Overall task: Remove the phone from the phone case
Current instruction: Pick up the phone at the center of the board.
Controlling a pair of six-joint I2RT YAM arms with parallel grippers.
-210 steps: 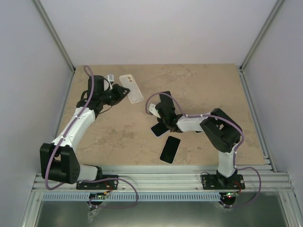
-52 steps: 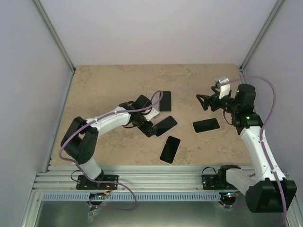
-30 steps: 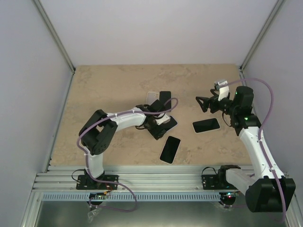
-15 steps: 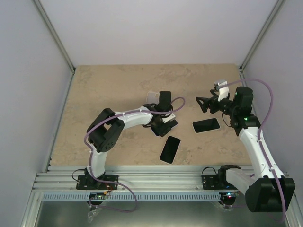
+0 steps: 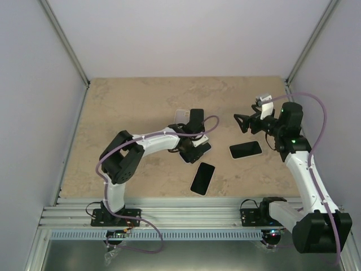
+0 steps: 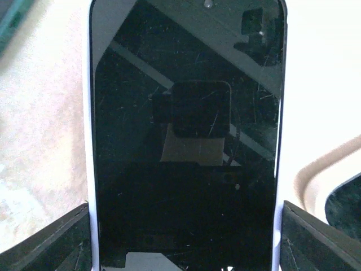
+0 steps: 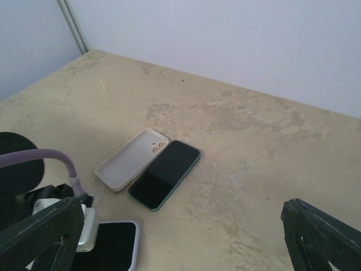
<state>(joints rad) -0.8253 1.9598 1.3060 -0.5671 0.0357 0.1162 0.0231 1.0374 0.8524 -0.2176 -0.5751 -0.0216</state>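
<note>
1. The left gripper (image 6: 186, 243) is now brought astride the phone (image 6: 186, 130), mid-table, still in its case (image 6: 92, 113); its jaws have closed on it.
2. The right gripper (image 5: 239, 123) is held wide, empty.
3. Removal is not begun.

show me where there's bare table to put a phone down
The table is bare at its far left, between the left wall and the left arm, and along the back wall. The centre is crowded: empty case, dark phone, left gripper over a cased phone, black phone.
</note>
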